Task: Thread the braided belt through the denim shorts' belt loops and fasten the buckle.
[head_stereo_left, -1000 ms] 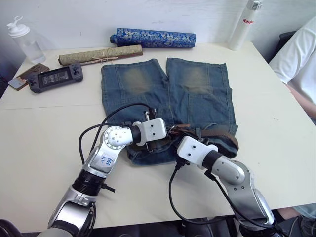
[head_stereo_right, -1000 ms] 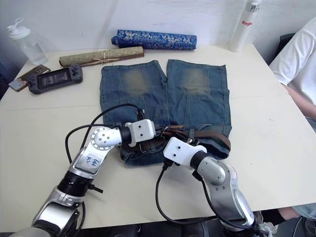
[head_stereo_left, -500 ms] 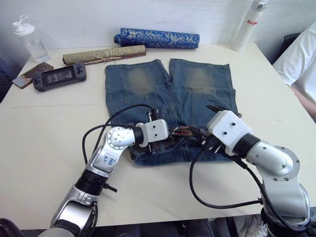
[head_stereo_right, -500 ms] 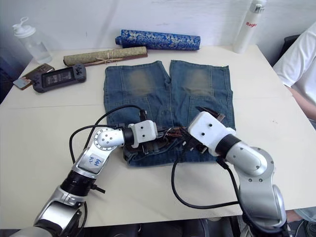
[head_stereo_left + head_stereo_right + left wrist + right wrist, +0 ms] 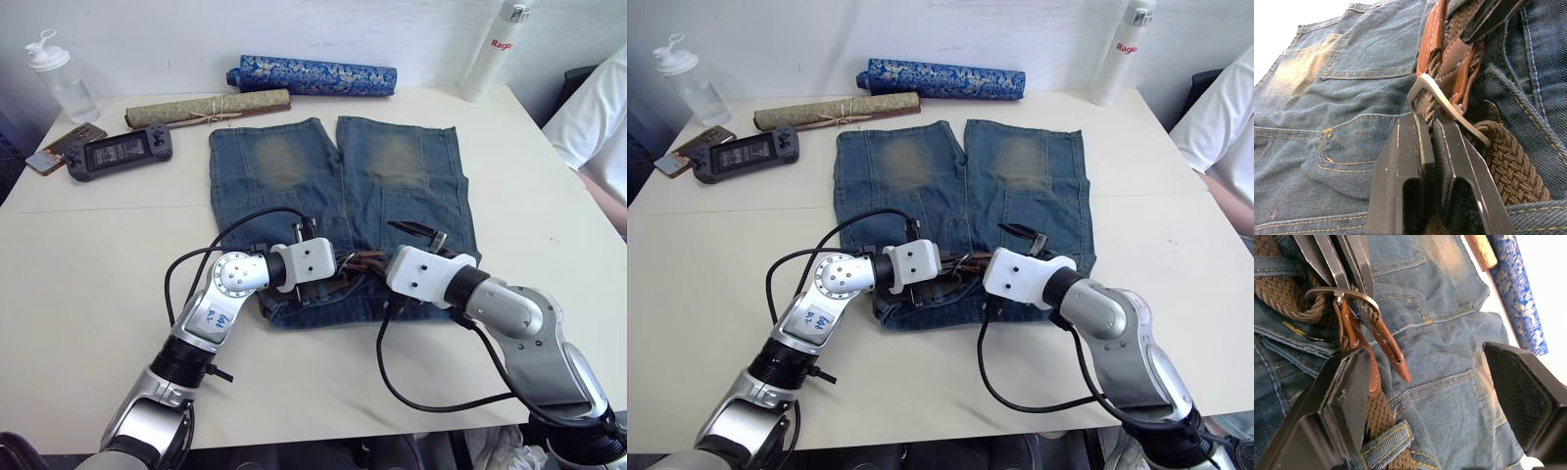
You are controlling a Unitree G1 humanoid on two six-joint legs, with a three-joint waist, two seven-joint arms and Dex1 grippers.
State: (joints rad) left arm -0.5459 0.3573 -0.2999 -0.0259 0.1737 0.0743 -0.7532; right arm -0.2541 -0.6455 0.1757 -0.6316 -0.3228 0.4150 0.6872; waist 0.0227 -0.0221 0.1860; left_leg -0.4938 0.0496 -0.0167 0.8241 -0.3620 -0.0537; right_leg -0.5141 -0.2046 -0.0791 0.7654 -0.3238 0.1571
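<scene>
Right gripper (image 5: 1415,396) now stands spread wide over the faded denim shorts (image 5: 294,166), having swung back from further right toward the waistband's middle, so fastening looks close. Just beyond it lies the dark woven braided belt (image 5: 1283,296) with its tan leather tip. Left gripper (image 5: 1430,129) stays pressed together at the curved metal buckle (image 5: 1442,105), steadying it.

An office or lab room: a plain cream rectangular desk (image 5: 88,255) is standing against a bare white wall (image 5: 196,34), a person (image 5: 600,127) sitting alongside.
</scene>
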